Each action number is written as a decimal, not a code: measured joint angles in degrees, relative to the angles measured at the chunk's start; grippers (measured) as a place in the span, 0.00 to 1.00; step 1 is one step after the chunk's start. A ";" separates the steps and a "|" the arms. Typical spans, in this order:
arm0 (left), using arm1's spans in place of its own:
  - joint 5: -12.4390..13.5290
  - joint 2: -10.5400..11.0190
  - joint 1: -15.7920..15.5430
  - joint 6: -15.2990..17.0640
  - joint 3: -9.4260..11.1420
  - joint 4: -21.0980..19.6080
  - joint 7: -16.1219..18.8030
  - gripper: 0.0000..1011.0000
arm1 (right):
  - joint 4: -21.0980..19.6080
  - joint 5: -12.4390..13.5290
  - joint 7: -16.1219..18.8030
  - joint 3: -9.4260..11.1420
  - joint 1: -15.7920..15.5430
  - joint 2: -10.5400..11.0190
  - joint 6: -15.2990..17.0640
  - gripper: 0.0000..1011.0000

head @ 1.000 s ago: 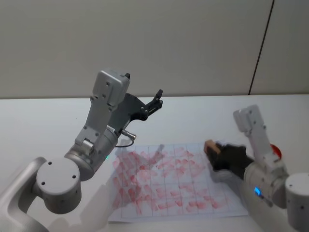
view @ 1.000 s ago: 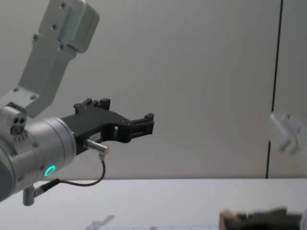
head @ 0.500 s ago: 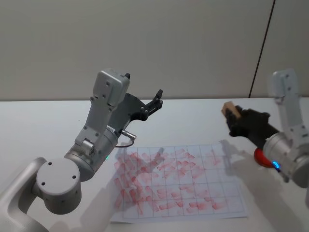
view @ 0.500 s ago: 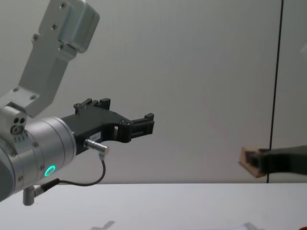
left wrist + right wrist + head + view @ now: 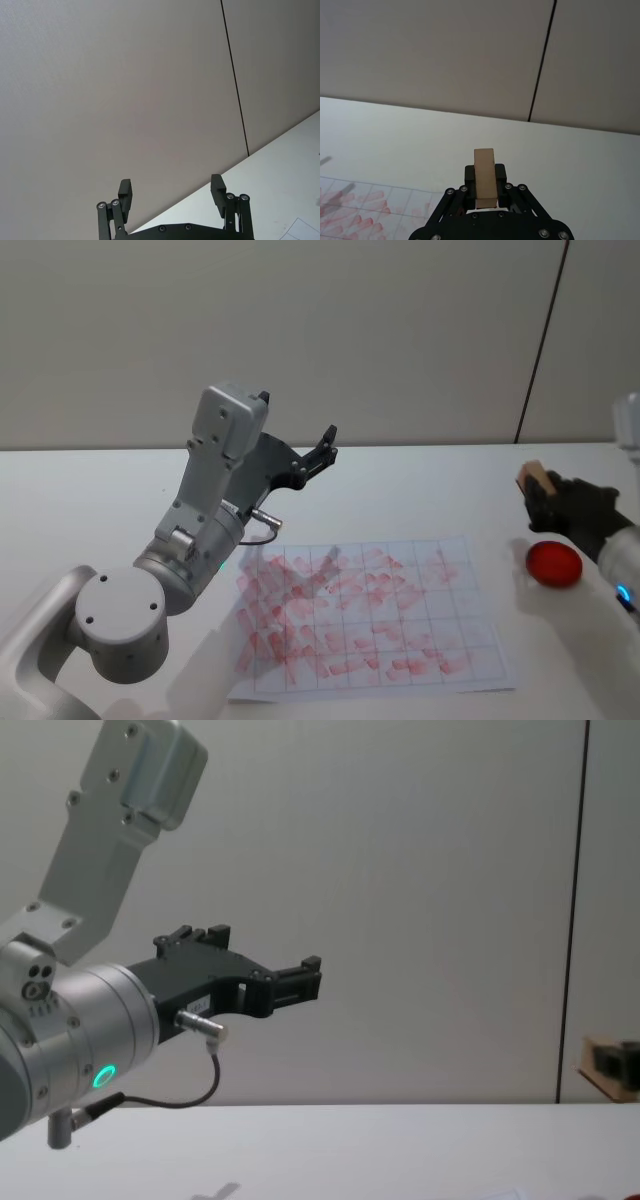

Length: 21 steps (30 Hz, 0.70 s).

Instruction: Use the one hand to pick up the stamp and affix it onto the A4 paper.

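**Stamp held above the desk**

Right hand [image 5: 485, 192]: clenched on the wooden stamp [image 5: 484, 177], raised near a red pad [image 5: 554, 563], right of the A4 paper [image 5: 365, 615]. Paper: flat on the desk [image 5: 90, 500], red marks. Left hand [image 5: 171, 192]: fingers spread, raised, idle.

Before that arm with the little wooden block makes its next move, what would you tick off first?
1. Stamp held firmly in the right tool: ok, clamped between both fingers.
2. Stamp lined up over the red ink pad: cannot tell; in the head view it sits just above and beside the pad.
3. Stamp face inked enough: cannot tell, the face is hidden.
4. A4 paper lying flat on the table: ok, with many pinkish marks already on its grid.
5. Left tool out of the way: ok, raised above the paper's left side, open and empty.
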 joint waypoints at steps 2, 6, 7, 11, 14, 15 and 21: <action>0.00 0.00 0.00 0.00 0.00 0.00 0.00 0.99 | -0.41 0.38 -0.63 0.47 -0.82 0.51 0.38 0.21; 0.00 0.00 0.00 0.00 0.00 0.00 0.00 0.99 | -0.75 0.97 -1.58 1.12 -2.00 1.20 0.85 0.21; 0.00 0.00 0.00 0.00 0.00 0.00 0.00 0.99 | -0.77 1.14 -1.93 1.38 -2.45 1.45 0.99 0.21; 0.00 0.00 0.00 0.00 0.00 0.00 0.00 0.99 | -0.44 1.37 -2.53 1.82 -3.20 1.84 1.09 0.21; 0.00 0.00 0.00 0.00 0.00 0.00 0.00 0.99 | 0.30 1.42 -2.74 2.11 -3.63 2.08 1.08 0.21; 0.00 0.00 0.00 0.00 0.00 0.00 0.00 0.99 | 0.55 1.42 -2.78 2.17 -3.72 2.14 1.05 0.21; 0.00 0.00 0.00 0.00 0.00 0.00 0.00 0.99 | 2.86 1.31 -2.61 2.44 -3.94 2.31 0.56 0.21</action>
